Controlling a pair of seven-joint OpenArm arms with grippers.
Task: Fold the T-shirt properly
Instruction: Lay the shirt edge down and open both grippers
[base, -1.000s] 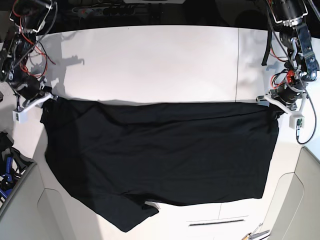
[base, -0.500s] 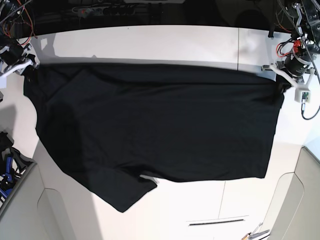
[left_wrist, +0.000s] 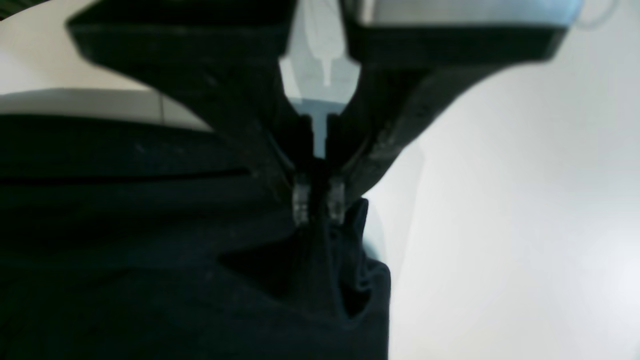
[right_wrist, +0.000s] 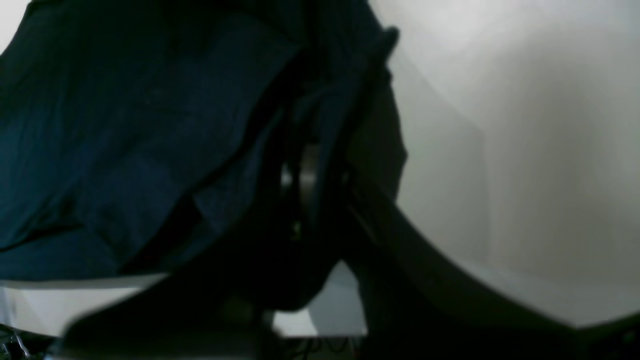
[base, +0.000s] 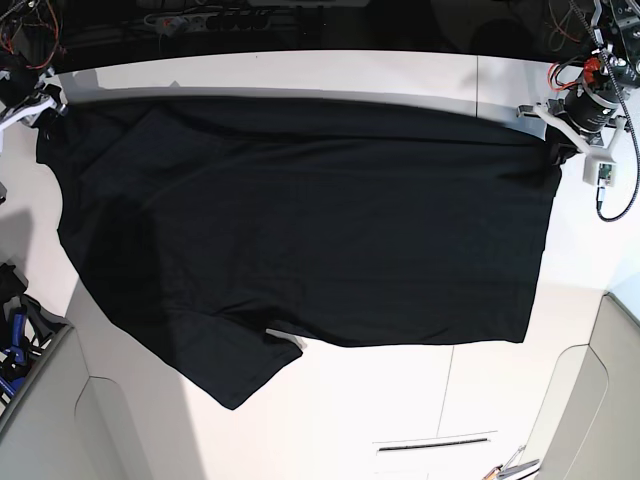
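The black T-shirt (base: 300, 220) lies spread wide across the white table (base: 300, 70), one sleeve (base: 240, 370) pointing toward the front left. My left gripper (base: 553, 140) is at the far right, shut on a corner of the shirt's far edge. The left wrist view shows its fingertips (left_wrist: 318, 205) pinching a bunch of the T-shirt (left_wrist: 150, 250). My right gripper (base: 45, 108) is at the far left, shut on the other far corner. In the right wrist view, T-shirt fabric (right_wrist: 125, 150) drapes over the closed right gripper (right_wrist: 305, 175), hiding its tips. The far edge runs taut between both grippers.
A dark strip with a power bar (base: 200, 20) runs behind the table's far edge. Grey panels stand at the front left (base: 40, 420) and front right (base: 610, 380). Blue-handled items (base: 15, 345) sit off the table's left side. Bare table shows in front of the shirt.
Both grippers have moved toward the table's far edge, dragging the held edge with them. The whole shirt has slid away from the front and now lies flatter.
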